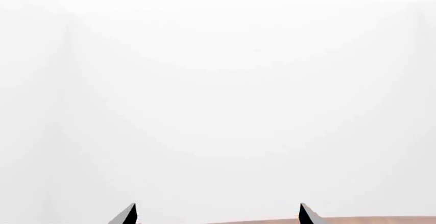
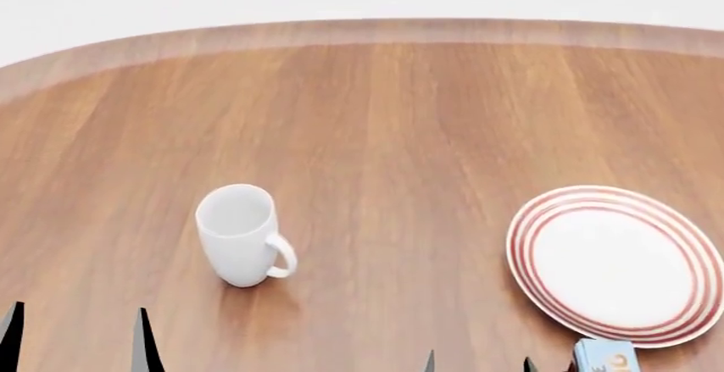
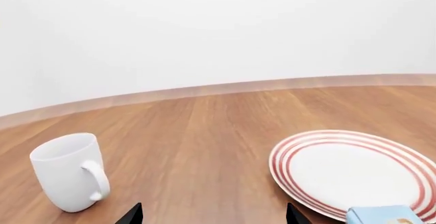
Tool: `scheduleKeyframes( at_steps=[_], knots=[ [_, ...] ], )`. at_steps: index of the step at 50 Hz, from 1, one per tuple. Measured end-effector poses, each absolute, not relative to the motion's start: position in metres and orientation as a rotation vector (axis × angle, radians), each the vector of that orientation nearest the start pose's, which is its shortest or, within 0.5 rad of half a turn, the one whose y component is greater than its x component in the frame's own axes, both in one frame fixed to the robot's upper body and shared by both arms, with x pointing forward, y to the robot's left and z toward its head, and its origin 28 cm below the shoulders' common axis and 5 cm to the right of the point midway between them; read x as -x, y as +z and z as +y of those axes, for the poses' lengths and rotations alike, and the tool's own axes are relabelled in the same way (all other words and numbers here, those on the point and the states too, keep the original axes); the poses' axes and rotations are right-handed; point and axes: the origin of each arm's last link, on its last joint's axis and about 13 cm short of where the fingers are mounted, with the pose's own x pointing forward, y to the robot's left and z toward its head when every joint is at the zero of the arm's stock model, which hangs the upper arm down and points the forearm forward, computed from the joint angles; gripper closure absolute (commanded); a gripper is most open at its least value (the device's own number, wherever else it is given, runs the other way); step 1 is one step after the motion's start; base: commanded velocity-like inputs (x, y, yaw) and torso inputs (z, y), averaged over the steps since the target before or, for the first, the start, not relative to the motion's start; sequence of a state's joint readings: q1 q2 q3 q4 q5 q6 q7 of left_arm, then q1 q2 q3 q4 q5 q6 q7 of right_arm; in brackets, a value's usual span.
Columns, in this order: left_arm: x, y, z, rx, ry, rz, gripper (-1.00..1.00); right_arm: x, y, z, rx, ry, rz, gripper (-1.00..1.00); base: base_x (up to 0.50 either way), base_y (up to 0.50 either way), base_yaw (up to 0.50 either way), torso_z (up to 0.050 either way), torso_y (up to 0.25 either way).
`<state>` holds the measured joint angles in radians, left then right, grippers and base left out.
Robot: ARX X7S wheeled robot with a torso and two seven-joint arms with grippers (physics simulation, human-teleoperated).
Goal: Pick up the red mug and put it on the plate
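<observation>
Blue carton (image 2: 605, 357) at near bench edge touches plate (image 2: 616, 266) rim. Both jaws apart, empty: left gripper (image 2: 77, 338), right gripper (image 2: 477, 363). Red mug not in view. Risk: grabbing white mug (image 2: 241, 235) mid-bench by mistake; carton crowding placement.

A round-edged brown wooden table (image 2: 396, 135) carries a plain white handled mug (image 2: 240, 235), a red-ringed round white plate (image 2: 616, 263) and a small light-blue carton (image 2: 605, 357), the carton nearest the right gripper's fingertips (image 2: 527, 363).
</observation>
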<state>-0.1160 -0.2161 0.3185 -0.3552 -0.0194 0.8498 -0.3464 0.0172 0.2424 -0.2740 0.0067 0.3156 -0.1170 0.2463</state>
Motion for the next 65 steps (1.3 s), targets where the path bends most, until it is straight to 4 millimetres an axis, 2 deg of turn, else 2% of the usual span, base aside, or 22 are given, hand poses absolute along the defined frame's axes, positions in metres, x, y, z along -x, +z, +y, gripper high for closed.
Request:
scheduleKeyframes(
  at_steps=[51,65],
  knots=[
    [-0.2212,0.0148,0.2058,-0.038,-0.011,-0.58,-1.0,-0.2078,0.0165,-0.0991,-0.088,0.017,-0.039,-1.0,0.16,0.0,0.0,0.0,0.0],
    [-0.2213,0.0149,0.2058,-0.038,-0.011,-0.581,-1.0,-0.207,0.0166,-0.0989,-0.091,0.021,-0.036,-1.0,0.02,0.0,0.0,0.0,0.0]
  ],
)
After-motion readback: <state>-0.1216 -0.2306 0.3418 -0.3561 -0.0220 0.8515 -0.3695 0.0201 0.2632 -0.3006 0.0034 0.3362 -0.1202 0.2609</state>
